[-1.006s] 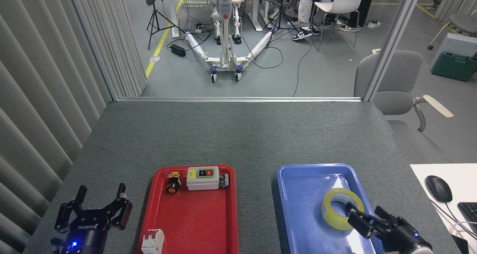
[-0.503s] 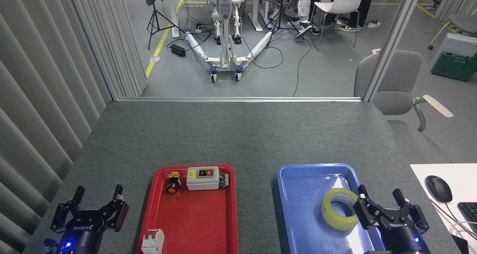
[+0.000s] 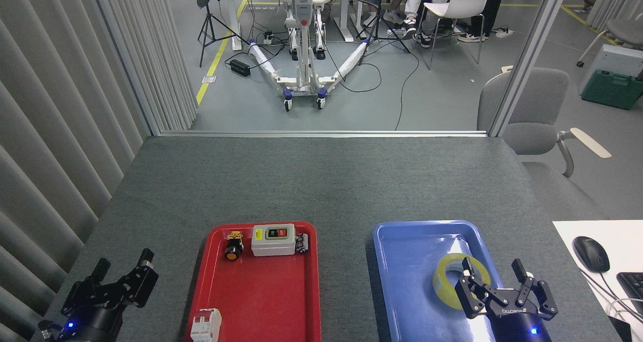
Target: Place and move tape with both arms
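left gripper (image 3: 123,270) spread, empty, has drawn back left of the red tray (image 3: 261,302) | tape (image 3: 452,280) lies flat in blue tray (image 3: 402,261), right of red tray | right gripper (image 3: 495,274) spread, has shifted left, 1 finger over the roll: grasp pending

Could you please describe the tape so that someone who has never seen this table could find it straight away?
Two trays sit at the near edge of the grey table: a red tray on the left and a blue tray on the right. The tape lies flat in the blue tray, partly behind the open right gripper. It is the only yellow ring there.
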`<state>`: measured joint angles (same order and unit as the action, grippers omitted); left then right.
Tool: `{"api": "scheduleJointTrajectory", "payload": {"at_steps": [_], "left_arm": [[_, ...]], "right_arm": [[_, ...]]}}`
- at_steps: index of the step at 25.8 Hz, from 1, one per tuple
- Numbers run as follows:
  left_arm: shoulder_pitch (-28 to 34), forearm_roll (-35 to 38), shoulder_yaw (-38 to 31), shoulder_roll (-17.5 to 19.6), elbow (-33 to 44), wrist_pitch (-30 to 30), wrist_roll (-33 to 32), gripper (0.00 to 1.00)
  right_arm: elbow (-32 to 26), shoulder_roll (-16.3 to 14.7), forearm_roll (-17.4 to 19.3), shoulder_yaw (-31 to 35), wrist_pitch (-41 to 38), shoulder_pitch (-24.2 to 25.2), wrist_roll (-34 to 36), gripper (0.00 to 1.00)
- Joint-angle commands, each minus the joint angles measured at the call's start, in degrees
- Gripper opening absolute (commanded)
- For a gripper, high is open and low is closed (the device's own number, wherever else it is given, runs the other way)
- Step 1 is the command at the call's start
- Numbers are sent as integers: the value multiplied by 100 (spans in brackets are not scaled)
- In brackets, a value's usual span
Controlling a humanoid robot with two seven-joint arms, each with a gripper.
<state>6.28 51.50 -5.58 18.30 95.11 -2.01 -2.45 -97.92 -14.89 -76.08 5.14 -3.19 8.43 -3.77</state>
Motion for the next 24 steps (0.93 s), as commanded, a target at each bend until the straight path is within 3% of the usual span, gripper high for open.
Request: {"api": "scheduleJointTrajectory", "payload": {"at_steps": [1, 4, 24], "left_arm": [[-4, 949, -4, -10, -1, -45, -80, 99], [-4, 2136, 13, -72, 26, -62, -80, 99], [-4, 2022, -180, -169, 34, -159, -124, 100]], "right_arm": [[10, -41, -21, -39, -59, 18, 280, 99], [27, -49, -214, -66, -463, 132, 791, 99], [142, 135, -223, 207, -446, 238, 791, 100]]}}
